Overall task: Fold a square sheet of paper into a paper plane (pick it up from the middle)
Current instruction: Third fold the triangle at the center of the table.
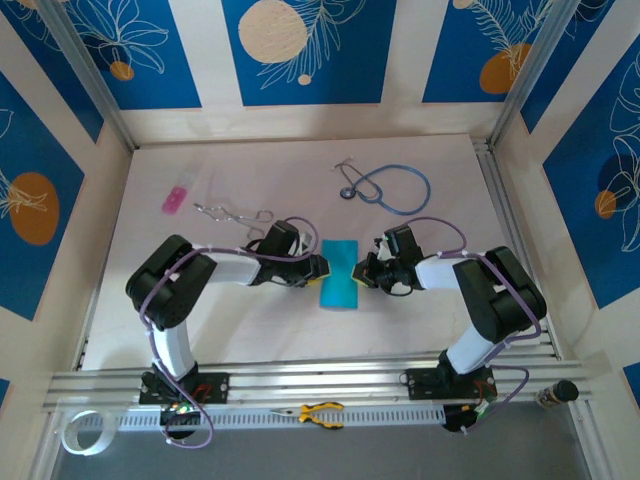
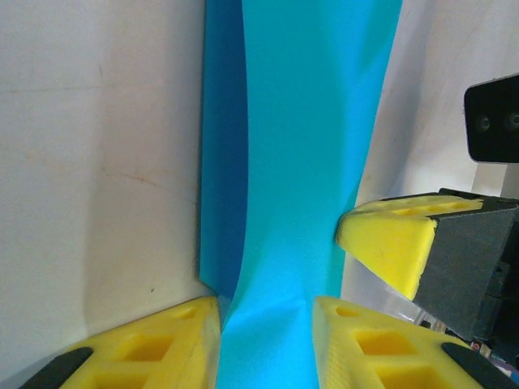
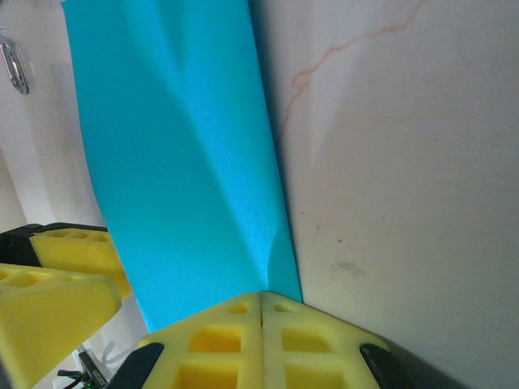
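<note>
The folded paper [image 1: 339,274] lies on the tabletop [image 1: 250,320]; the left gripper [image 2: 266,306] stands partly open astride one side; the right gripper [image 3: 263,298], closed, touches the other side.

I saw the folded cyan-blue paper [image 1: 339,274] mid-table, left gripper [image 1: 318,268] and right gripper [image 1: 362,272] at its opposite long edges. Stethoscope [image 1: 390,186] lay behind; pliers [image 1: 320,413] on the front rail.
</note>
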Available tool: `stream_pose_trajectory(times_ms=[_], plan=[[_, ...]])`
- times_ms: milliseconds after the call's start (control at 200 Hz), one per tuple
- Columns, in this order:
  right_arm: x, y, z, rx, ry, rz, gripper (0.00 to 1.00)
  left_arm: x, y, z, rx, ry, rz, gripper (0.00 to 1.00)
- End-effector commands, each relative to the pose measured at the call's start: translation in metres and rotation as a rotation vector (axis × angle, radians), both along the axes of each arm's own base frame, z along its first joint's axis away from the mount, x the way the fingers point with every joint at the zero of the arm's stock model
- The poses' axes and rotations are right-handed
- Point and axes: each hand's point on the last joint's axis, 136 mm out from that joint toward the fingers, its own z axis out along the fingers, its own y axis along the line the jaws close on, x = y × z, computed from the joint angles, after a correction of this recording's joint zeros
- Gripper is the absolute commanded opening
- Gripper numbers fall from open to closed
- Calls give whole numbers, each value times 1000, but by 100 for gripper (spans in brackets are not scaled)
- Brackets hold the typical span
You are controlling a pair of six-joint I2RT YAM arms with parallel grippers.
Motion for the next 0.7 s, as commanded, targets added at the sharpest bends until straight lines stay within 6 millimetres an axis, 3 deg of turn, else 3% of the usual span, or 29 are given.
stream_pose_trajectory(times_ms=[0, 695], plan=[[-23, -12, -27, -65, 112, -9, 0, 10, 7, 6, 5, -46, 47, 37], [-22, -11, -25, -60, 109, -8, 0, 14, 4, 12, -49, -43, 64, 26]])
